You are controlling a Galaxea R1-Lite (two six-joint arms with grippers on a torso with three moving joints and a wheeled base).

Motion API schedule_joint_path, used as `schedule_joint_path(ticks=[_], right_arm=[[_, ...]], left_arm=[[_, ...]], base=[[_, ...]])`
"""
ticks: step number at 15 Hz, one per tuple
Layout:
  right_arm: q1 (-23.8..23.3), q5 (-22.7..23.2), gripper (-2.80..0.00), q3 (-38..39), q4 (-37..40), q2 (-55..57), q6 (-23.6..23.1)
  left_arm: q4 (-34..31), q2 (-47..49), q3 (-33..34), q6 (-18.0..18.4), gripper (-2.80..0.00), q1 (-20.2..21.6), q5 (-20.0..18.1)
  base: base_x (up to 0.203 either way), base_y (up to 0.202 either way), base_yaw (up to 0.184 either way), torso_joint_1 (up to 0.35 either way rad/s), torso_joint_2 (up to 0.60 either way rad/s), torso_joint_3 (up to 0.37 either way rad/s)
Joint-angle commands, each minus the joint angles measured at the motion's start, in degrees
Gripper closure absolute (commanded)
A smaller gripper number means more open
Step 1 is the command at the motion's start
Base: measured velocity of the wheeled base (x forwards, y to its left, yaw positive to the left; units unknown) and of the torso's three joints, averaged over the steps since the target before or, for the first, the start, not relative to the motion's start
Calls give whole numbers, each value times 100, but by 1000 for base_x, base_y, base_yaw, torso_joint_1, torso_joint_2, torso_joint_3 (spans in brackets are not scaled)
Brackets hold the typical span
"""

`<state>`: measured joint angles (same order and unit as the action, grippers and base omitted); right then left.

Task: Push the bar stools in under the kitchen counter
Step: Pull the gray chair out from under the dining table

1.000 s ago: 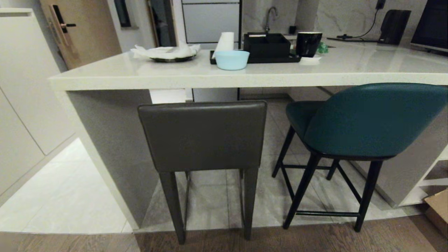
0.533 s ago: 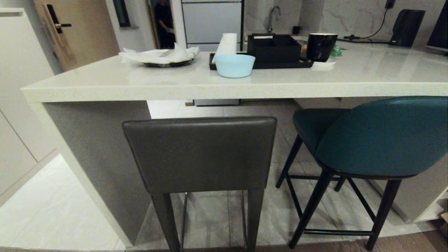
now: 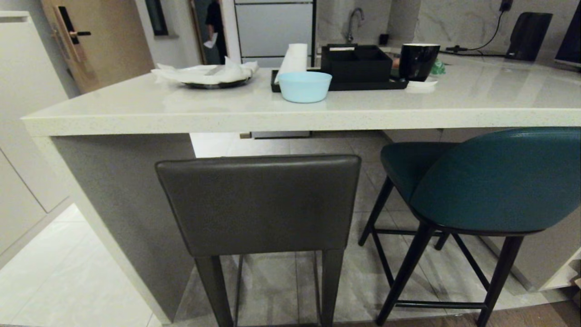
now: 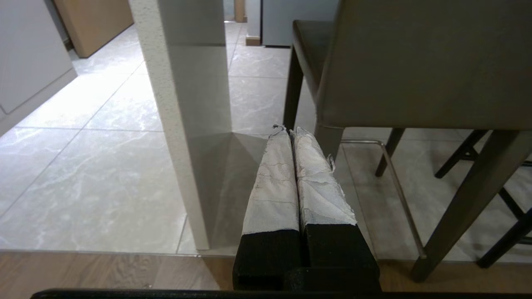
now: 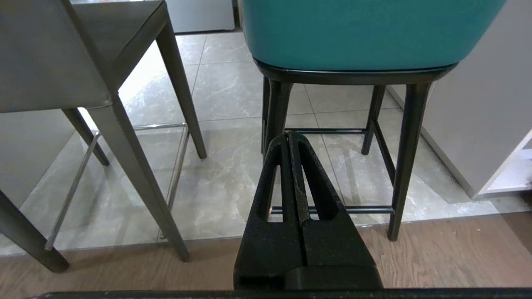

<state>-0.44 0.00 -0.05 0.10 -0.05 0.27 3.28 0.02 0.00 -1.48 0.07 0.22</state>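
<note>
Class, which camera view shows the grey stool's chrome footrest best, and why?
The right wrist view: the chrome footrest of the dark grey stool shows as a near-complete loop between the legs. The left wrist view shows one corner and a side rail. The head view shows only thin vertical slivers below the backrest.

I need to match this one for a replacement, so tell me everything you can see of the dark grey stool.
The dark grey stool has a boxy, square-cornered back covered in what looks like smooth leather, a flat seat of the same covering, and four tapered grey legs joined low down by a thin chrome footrest. It stands upright with its front legs on the grey tiles and its back legs on the wood floor, back towards the camera, seat facing under the counter. It stands near the counter's slab side panel, with the teal stool on its other side. Nothing touches it.
</note>
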Motion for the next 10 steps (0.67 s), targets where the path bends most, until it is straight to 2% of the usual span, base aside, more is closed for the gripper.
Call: schedule_joint_path(ticks=[1, 6, 10], right_arm=[[0, 0, 0, 5, -1, 5, 0], [0, 0, 0, -4, -1, 5, 0], [0, 0, 0, 5, -1, 5, 0]], left_arm=[[6, -11, 105, -2, 0, 1, 4], [6, -11, 105, -2, 0, 1, 4], [6, -11, 105, -2, 0, 1, 4]], base=[[-6, 69, 0, 6, 2, 2], [-1, 153, -2, -1, 4, 3], [0, 0, 0, 0, 0, 0]])
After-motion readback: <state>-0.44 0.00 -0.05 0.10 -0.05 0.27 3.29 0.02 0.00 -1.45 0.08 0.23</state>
